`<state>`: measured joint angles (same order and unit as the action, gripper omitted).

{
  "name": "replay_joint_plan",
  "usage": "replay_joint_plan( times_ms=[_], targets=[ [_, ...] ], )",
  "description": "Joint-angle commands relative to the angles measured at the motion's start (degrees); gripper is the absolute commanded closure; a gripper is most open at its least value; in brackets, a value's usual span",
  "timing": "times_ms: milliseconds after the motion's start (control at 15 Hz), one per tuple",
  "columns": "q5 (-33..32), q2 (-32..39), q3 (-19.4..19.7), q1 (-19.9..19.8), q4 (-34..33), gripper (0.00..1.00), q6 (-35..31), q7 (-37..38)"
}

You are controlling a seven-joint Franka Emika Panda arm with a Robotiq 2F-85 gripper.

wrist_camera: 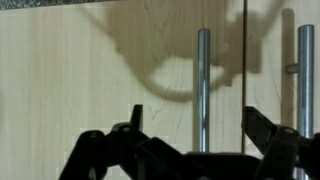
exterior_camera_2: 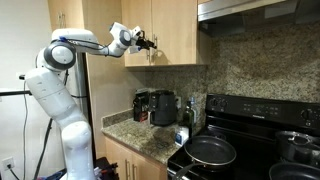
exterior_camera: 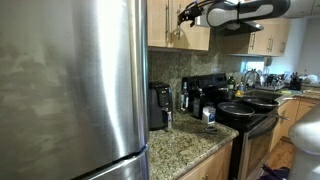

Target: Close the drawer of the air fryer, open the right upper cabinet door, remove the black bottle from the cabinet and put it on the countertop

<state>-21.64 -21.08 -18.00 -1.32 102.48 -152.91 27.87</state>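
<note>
**Open gripper facing the shut upper cabinet doors**

The gripper point(wrist_camera: 190, 118) was spread wide and held nothing. Its dark fingers point(wrist_camera: 130, 135) had only air between them and the wood ahead. A curved shadow point(wrist_camera: 150, 60) lay across the door faces. Straight in front, a thin seam point(wrist_camera: 247, 50) marked where two closed doors met.

The right upper cabinet door point(wrist_camera: 275, 60) lay to the right of that seam and was shut flush. Its handle point(wrist_camera: 303, 80) showed between the fingers. The neighbouring door's handle point(wrist_camera: 203, 80) stood off to the side of the fingers, untouched.

In an exterior view the arm point(exterior_camera_2: 75, 48) rose from its base, bent, and reached out level, with the wrist turned toward the cabinet point(exterior_camera_2: 180, 30). The gripper was near the doors' lower half. How much gap remained could not be told.

Under the cabinet there was open room down to the countertop point(exterior_camera: 190, 150). The air fryer point(exterior_camera: 158, 105) stood there against the back wall, just beside the fridge point(exterior_camera: 70, 80), and its drawer was too small to judge. Farther along, the range hood point(exterior_camera_2: 260, 10) bounded the cabinet's side above the stove point(exterior_camera_2: 250, 105).
</note>
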Motion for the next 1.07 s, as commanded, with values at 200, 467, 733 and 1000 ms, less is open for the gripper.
replay_joint_plan(
  times_ms=[200, 467, 733, 1000],
  targets=[
    [-8.96, 10.55, -5.17, -5.83, -12.45, 0.00, 0.20, 8.75],
    [-12.55, 13.35, -5.93, -5.61, -15.66, 0.00, 2.10, 11.13],
    [-14.96, 12.98, -6.27, -5.70, -15.64, 0.32, 3.32, 11.97],
    [-17.37, 11.40, -3.87, -3.18, -14.02, 0.61, 2.71, 11.83]
  ],
)
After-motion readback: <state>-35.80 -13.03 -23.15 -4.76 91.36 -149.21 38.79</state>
